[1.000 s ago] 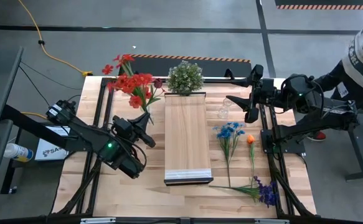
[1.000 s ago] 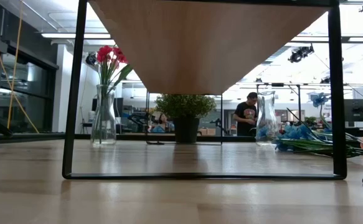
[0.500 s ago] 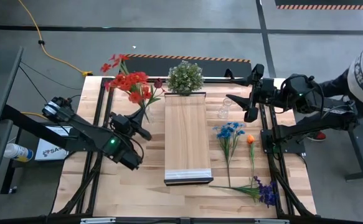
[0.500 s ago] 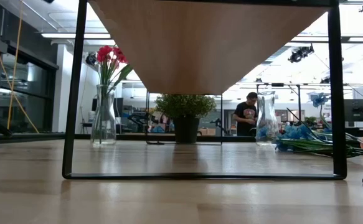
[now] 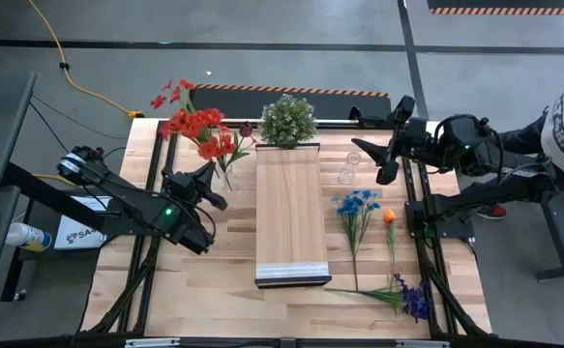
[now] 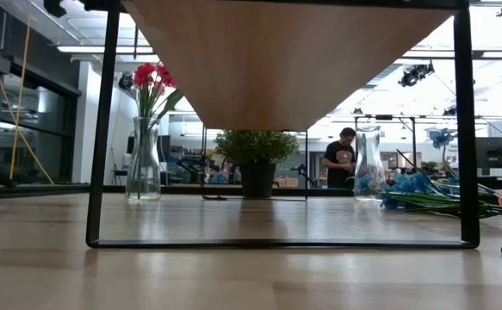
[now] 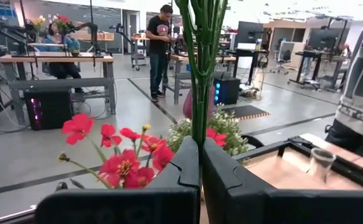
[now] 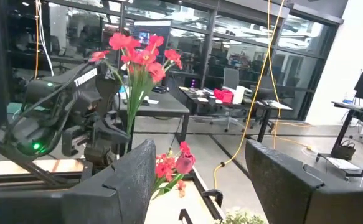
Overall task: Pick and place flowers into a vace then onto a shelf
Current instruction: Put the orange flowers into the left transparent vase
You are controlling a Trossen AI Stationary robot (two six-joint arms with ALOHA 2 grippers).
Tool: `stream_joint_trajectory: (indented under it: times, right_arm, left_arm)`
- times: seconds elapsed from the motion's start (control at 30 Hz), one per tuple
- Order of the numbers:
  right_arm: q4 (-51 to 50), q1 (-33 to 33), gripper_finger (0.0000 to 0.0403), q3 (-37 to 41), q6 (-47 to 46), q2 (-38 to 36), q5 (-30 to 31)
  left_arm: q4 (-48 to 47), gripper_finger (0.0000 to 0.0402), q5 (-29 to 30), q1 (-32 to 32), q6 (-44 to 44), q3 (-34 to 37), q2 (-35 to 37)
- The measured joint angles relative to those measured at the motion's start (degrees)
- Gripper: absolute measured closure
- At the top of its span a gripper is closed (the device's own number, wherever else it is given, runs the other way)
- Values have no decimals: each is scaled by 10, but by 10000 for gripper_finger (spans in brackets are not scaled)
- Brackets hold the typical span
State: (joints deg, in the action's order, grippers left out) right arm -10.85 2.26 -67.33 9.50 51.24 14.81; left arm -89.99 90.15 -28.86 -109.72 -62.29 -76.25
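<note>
Over table's far-left, left gripper (image 5: 207, 177) pinches red flowers (image 5: 196, 124), prob. above vase; next: lower stems in. Right gripper (image 5: 390, 155) waits, fingers apart.

My table (image 5: 117, 280) carries the shelf (image 5: 288, 213) at its middle, a potted plant (image 5: 288, 120) behind, two vases (one empty) (image 5: 349, 170), and loose flowers (image 5: 359, 208) rightward.

Overhead looks straight down; low camera level under shelf (image 6: 289, 60); both share shelf

Shelf (image 5: 290, 215) mid-table, potted plant (image 5: 287, 120) behind; loose flowers (image 5: 358, 211) right (vase (image 5: 349, 167) beyond).
</note>
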Motion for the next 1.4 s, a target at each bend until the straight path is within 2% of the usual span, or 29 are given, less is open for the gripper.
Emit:
stream_joint_trajectory:
  times: [0.23, 0.47, 0.63, 0.87, 1.23, 1.4]
  right_arm:
    - [16, 0, 166, 0, 0, 0, 0]
    - [21, 0, 166, 0, -5, 4, 0]
    - [21, 0, 166, 0, -5, 10, 0]
    - [21, 0, 167, 0, -2, 33, 0]
    - [2, 0, 167, 0, 0, 47, 1]
    - [-23, 0, 166, 0, 0, 34, 21]
  left_arm:
    - [3, 369, -2, 10, -13, 37, 4]
    - [35, 369, -2, 54, -16, 66, 4]
    - [42, 369, -2, 74, -7, 67, 3]
    - [95, 369, -2, 76, 53, 67, -10]
    - [96, 369, 0, 106, 49, 67, -28]
    - [96, 369, -1, 106, 47, 67, -28]
